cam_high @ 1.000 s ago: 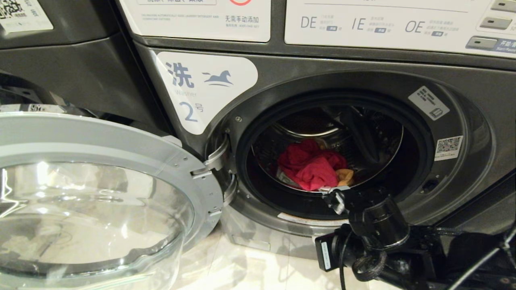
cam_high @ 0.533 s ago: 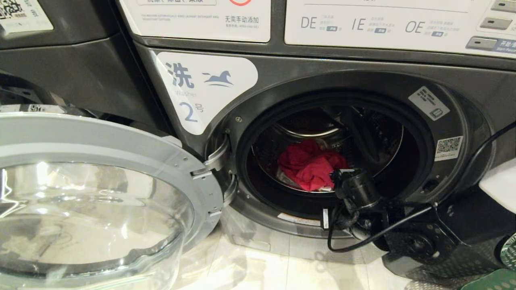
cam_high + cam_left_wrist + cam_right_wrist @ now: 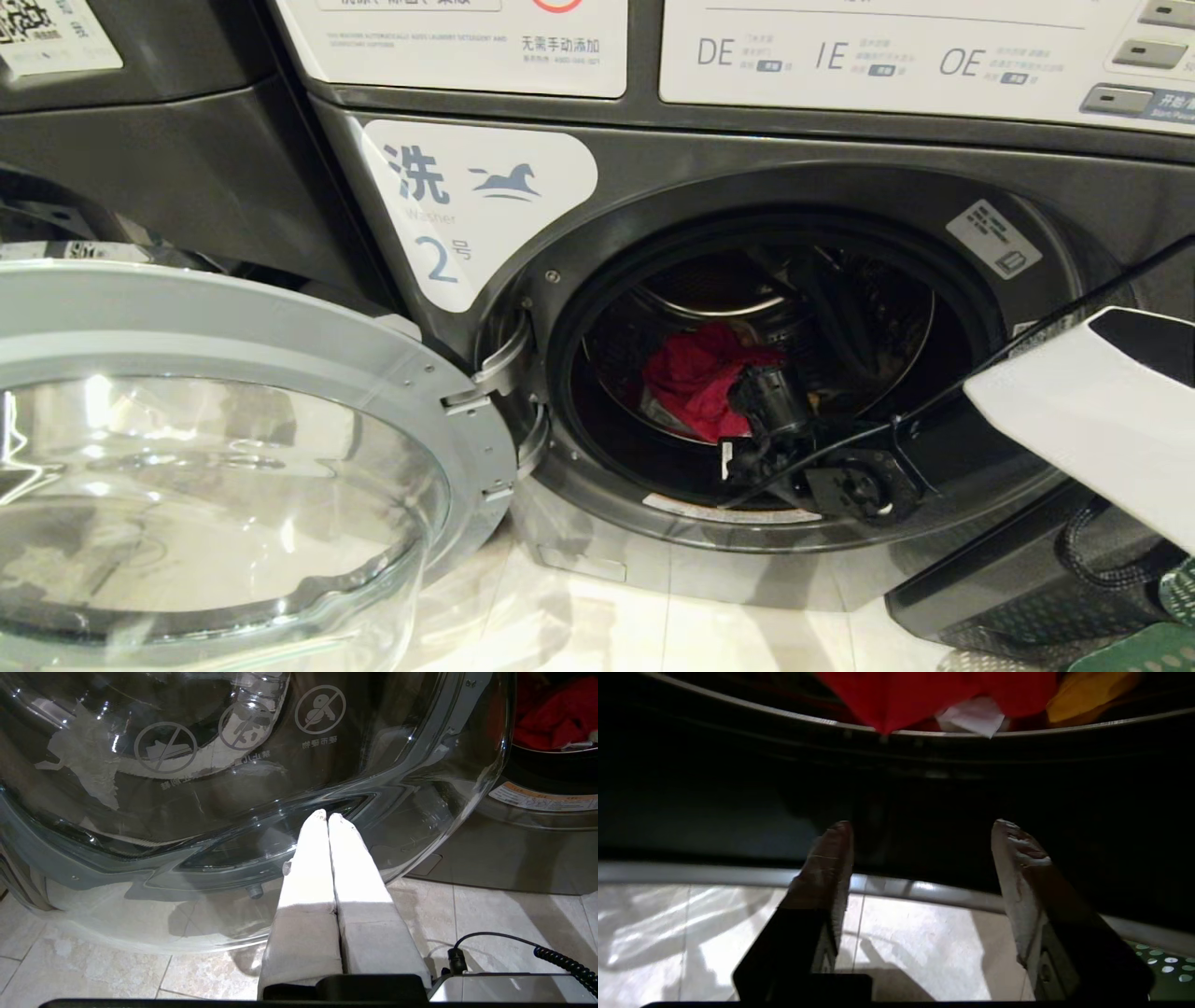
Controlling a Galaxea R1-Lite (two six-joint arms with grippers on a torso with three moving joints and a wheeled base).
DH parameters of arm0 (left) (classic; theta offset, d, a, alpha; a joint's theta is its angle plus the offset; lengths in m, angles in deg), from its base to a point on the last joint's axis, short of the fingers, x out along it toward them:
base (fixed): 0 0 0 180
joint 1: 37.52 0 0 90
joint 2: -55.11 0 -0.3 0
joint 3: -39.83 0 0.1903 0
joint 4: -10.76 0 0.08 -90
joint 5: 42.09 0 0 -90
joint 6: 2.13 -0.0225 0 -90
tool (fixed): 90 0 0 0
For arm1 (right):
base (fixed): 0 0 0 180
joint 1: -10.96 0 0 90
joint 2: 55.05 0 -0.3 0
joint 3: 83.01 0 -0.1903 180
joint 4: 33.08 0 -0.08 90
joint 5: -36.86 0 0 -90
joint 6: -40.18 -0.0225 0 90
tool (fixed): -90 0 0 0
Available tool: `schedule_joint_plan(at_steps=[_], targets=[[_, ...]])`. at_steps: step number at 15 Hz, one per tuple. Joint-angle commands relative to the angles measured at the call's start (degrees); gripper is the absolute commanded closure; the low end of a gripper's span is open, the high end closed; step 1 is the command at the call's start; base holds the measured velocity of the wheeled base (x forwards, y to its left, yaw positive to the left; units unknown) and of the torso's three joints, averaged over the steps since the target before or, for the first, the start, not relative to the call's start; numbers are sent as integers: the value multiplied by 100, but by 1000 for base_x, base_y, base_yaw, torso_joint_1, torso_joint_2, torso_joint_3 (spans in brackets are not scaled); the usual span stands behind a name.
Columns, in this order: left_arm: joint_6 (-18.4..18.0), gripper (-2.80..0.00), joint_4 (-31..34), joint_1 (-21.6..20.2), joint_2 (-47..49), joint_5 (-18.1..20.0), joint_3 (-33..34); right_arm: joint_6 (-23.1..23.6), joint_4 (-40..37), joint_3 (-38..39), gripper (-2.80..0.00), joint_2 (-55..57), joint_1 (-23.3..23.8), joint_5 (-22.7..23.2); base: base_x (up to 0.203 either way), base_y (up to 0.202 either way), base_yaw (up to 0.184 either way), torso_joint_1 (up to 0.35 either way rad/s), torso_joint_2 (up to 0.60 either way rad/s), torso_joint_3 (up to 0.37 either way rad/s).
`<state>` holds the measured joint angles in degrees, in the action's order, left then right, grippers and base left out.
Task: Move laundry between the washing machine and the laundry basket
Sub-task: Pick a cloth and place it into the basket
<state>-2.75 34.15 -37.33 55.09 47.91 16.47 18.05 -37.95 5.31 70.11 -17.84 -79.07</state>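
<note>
Crumpled red cloth lies in the ribbed steel drum; the right gripper hangs spread apart and empty at its rim

Pale floor tiles run beneath the dark washing machine, which stands on them at twelve o'clock. Inside its steel drum, a red garment lies heaped at the bottom, with a yellow cloth beside it at three o'clock.
</note>
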Motion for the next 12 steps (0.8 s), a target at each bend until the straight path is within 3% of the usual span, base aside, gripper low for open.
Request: schedule_joint_plan(at_steps=[1,4,8,12], targets=[[1,0,-2,-3,-6,0,0,-21,20,-374,-280,469,-18,-342,0,0,0,0,0,0],[1,0,6,-1,-6,0,0,-22,88,-1252,-280,869,-51,-892,0,0,0,0,0,0],[1,0,6,-9,-6,0,0,218,81,-1955,-280,1185,29,-1046,0,0,0,0,0,0],[1,0,5,-1,-6,0,0,867,83,-2778,-280,1477,260,-1092,0,0,0,0,0,0]])
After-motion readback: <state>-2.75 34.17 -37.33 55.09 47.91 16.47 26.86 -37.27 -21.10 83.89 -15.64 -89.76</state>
